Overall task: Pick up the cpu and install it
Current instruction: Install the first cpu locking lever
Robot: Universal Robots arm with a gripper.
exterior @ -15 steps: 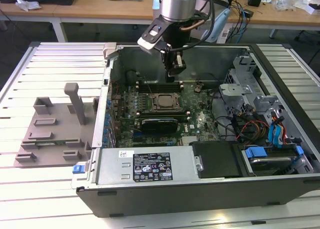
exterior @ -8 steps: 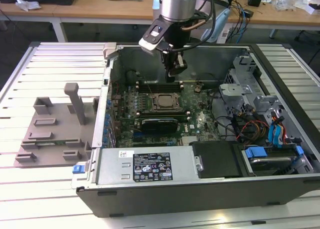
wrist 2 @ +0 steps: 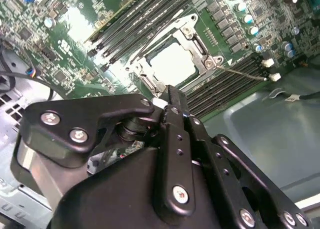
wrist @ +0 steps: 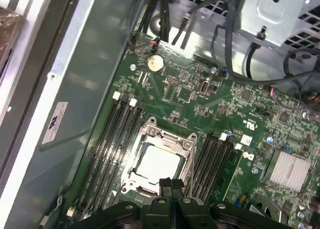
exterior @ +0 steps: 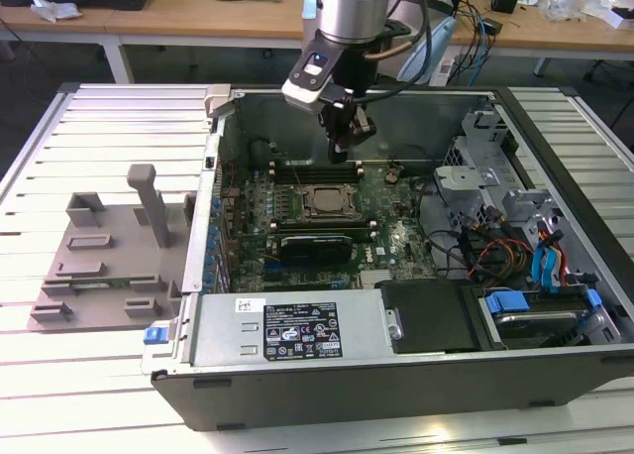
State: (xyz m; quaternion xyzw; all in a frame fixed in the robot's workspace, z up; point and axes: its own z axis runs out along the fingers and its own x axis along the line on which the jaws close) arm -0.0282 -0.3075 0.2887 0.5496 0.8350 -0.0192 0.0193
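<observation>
Exterior view: arm reaches down into the open computer case lying on the slatted bench; claw hangs above the motherboard, over the far edge of the CPU socket. Grey tray sits on the bench just beside the case, on the exterior view's left. Black heatsink block lies on the board just in front of the socket. Second wrist view: claw has its fingers pressed together with nothing between them, tips just over the socket frame's edge. The cpu lies flat inside the frame, pale top overexposed. Memory slots flank the socket. First wrist view: claw tips closed, near the socket's lower edge; cpu seated square in the socket frame, slots on both sides, coin cell well apart up the board, a finned silver heatsink off to the side.
</observation>
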